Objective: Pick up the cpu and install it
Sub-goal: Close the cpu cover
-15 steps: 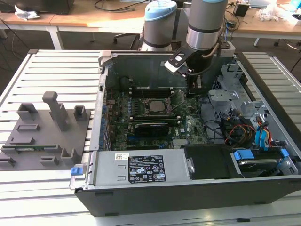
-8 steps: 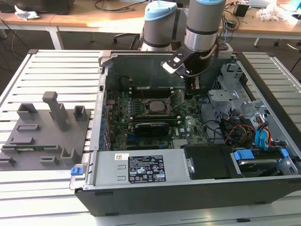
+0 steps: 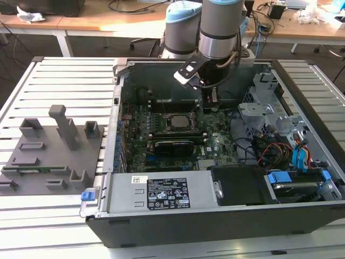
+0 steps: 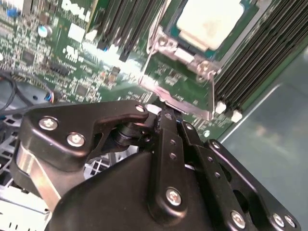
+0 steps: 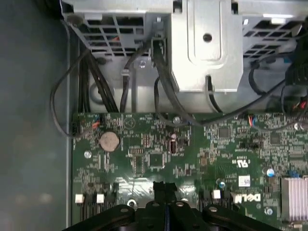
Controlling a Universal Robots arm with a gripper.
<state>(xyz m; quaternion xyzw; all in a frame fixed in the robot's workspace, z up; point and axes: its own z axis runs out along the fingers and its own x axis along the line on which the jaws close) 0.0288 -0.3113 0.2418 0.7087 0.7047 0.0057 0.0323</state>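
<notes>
At the exterior view's left lies a grey fixture tray point(image 3: 48, 156), then the open computer case point(image 3: 215, 221). The cpu point(image 3: 176, 122) sits in its socket point(image 3: 163, 115) mid-motherboard (silver top up). Just toward that view's right hangs the gripper point(image 3: 209, 106), jaws clenched on nothing.

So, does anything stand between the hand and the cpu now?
The socket's raised metal frame does. In the second wrist view the cpu lies in its socket frame, top bare, and the hand hangs above the motherboard just beside that frame, which reaches out to the fingertips.
</notes>
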